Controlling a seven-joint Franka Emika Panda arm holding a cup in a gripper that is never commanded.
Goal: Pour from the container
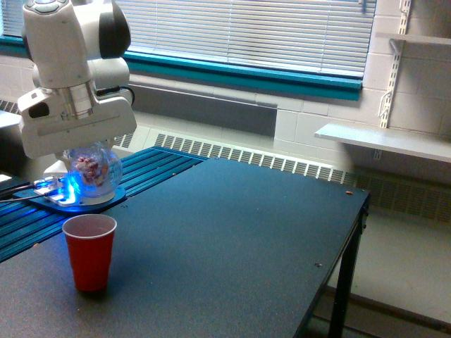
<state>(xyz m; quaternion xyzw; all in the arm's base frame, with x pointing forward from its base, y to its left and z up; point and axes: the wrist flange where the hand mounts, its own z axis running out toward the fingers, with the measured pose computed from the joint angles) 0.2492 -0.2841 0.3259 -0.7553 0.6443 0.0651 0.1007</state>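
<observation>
The container (93, 171), a clear rounded plastic cup with reddish-white pieces inside, hangs under the white gripper (84, 151) at the exterior view's left. The gripper is shut on it and holds it roughly upright, a little above and behind the red cup (89, 251). The fingertips are hidden behind the gripper body and the cup. The red cup stands upright on the dark table (232, 246), and I cannot tell whether anything is in it.
The arm's white base with blue lights (67, 190) sits on a blue slatted surface (28, 225) at the exterior view's left. The table edge runs down the exterior view's right (352, 232). A wall shelf (380, 141) and a radiator lie beyond.
</observation>
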